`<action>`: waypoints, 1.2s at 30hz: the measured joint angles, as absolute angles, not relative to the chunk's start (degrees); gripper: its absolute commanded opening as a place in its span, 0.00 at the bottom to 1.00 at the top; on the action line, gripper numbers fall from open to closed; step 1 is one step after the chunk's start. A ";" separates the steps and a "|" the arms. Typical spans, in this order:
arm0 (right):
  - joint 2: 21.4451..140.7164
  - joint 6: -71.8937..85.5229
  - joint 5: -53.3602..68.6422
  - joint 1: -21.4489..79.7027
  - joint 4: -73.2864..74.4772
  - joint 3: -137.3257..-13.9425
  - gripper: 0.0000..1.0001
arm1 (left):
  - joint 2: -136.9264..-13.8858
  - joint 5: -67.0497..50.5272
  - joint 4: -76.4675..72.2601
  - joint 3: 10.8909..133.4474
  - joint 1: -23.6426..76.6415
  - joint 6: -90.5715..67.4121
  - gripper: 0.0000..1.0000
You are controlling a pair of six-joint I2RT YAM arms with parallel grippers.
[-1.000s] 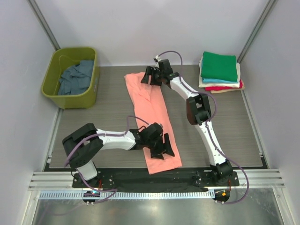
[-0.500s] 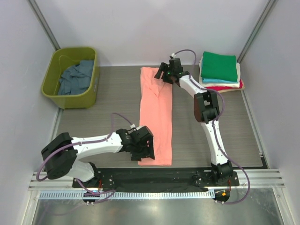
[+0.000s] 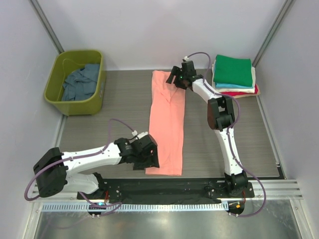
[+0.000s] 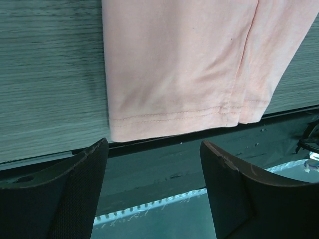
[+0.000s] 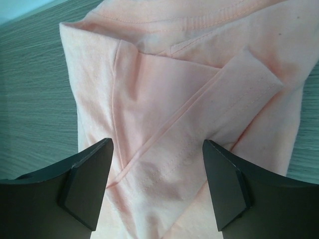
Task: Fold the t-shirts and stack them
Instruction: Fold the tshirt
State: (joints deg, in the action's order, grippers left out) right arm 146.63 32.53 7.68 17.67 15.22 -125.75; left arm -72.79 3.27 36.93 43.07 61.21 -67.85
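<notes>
While left gripper (image 4: pixel 154 189) and right gripper (image 5: pixel 157 186) gape, salmon-pink t-shirt (image 3: pixel 167 124) reaches table (image 3: pixel 109 124) edge

Left arm (image 3: pixel 94 155) and right arm (image 3: pixel 227 149): white shells alternating with black joint housings. Purple cables (image 3: pixel 116 119) looping along both, running down to black bases (image 3: pixel 234 183). Left shoulder housing (image 3: pixel 49 170) bulging large, rounded, black. Left fingers (image 4: pixel 75 194) showing matte black, wedge-shaped, fine woven texture covering inner face. Right fingers (image 5: pixel 87 181) showing same black wedges, smooth chamfered edges catching light.
</notes>
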 measured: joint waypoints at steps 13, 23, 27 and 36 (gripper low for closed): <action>147.04 27.51 17.19 20.03 19.46 -130.85 0.88 | -70.11 6.50 40.27 51.22 61.21 -65.34 0.79; 127.07 25.74 13.91 21.67 22.94 -112.46 0.88 | -63.99 11.66 43.03 49.93 60.29 -62.54 0.78; 104.18 28.08 9.13 22.37 22.28 -91.26 0.88 | -61.63 11.11 42.11 44.18 57.93 -62.04 0.77; 67.72 40.56 2.81 36.23 23.46 -44.58 0.78 | -61.43 7.81 38.20 39.83 53.69 -58.00 0.71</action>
State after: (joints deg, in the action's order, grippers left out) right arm 67.72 40.56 2.81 36.23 23.46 -44.58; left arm -61.43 7.81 38.20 39.83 53.69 -58.00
